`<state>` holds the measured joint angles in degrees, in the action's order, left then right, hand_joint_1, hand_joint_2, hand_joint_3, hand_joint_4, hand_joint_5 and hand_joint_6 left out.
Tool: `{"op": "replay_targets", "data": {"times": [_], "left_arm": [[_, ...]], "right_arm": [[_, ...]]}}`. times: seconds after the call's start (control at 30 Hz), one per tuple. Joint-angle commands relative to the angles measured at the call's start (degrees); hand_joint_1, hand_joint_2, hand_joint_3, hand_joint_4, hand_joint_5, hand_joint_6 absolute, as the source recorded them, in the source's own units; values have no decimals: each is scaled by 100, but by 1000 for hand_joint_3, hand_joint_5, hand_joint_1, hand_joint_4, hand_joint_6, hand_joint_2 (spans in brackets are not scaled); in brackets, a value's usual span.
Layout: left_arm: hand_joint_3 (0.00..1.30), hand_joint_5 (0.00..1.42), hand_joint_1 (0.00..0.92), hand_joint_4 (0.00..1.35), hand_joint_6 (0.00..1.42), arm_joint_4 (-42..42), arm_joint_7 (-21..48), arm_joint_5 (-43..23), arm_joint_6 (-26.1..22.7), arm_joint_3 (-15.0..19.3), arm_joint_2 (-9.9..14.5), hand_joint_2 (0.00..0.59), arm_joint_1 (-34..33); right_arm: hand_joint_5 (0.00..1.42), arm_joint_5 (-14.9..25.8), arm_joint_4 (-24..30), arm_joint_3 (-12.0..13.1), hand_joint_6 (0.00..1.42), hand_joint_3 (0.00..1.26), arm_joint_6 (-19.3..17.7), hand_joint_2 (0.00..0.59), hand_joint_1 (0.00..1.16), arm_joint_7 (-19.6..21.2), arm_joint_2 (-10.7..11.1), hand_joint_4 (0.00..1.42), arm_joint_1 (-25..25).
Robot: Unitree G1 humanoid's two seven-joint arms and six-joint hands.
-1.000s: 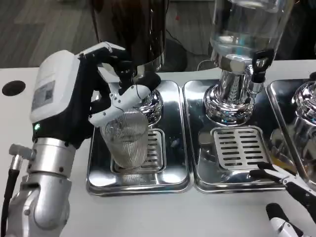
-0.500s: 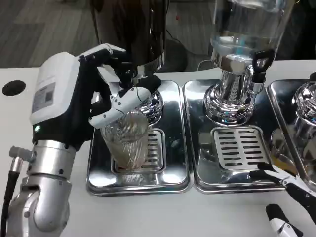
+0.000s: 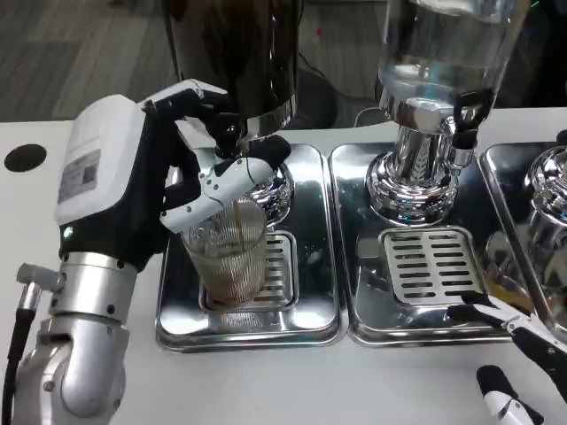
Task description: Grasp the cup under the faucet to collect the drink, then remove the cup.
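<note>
Left robot hand (image 3: 190, 181) on dark dispenser's tap, above ribbed glass cup (image 3: 229, 252) on drip tray (image 3: 306, 266) grate; you keep hold of the tap; cup: slippery, fragile, heavier filling.

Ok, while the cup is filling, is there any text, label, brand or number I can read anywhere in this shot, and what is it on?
No text is readable.
Grey label on the white back of the left robot hand: printed marks show, too small and blurred to read.
Ribbed glass cup, dark dispenser, clear dispenser, steel drip trays: no lettering visible.
</note>
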<state>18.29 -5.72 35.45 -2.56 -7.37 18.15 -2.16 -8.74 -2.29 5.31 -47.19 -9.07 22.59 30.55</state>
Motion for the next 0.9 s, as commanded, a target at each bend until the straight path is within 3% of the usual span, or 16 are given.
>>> {"op": "replay_targets", "data": {"times": [0.03,0.9], "left_arm": [[576,954,83,541,795,-54,201,5,104,-139,38,71,203],[576,955,97,554,800,-49,216,-11,111,-124,45,72,163]], "right_arm": [[108,-46,34,-12,0,273,21,443,429,-7,-20,132,2],[108,-74,79,-15,0,264,36,443,430,-9,-20,132,-1]]}}
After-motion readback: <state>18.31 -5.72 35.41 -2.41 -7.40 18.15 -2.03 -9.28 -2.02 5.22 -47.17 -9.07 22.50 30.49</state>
